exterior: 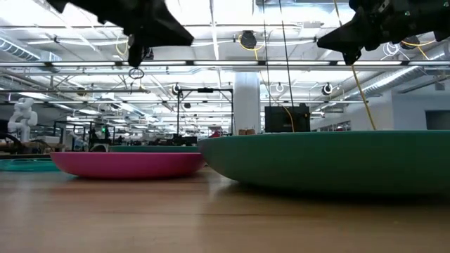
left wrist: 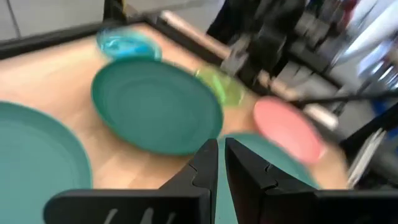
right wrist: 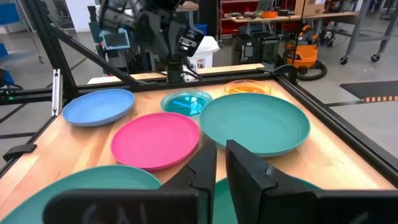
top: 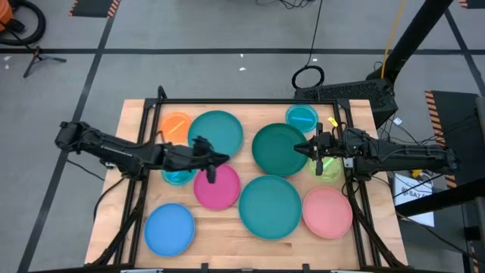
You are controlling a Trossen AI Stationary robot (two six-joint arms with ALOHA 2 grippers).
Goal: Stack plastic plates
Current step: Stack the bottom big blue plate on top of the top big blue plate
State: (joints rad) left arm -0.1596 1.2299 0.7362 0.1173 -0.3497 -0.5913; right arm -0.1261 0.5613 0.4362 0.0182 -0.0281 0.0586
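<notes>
The left arm reaches in from the left side, its hand [top: 213, 161] raised above the table near the middle, fingers [left wrist: 202, 167] nearly closed with only a thin gap and empty. The right arm reaches in from the right; its hand [top: 307, 149] is also raised, fingers [right wrist: 205, 163] close together and empty.

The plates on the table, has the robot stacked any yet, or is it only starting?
Only starting. No stack shows: the dark green plate, magenta plate and blue plate lie singly. The left gripper and right gripper hover above, holding nothing. All stacking remains.
</notes>
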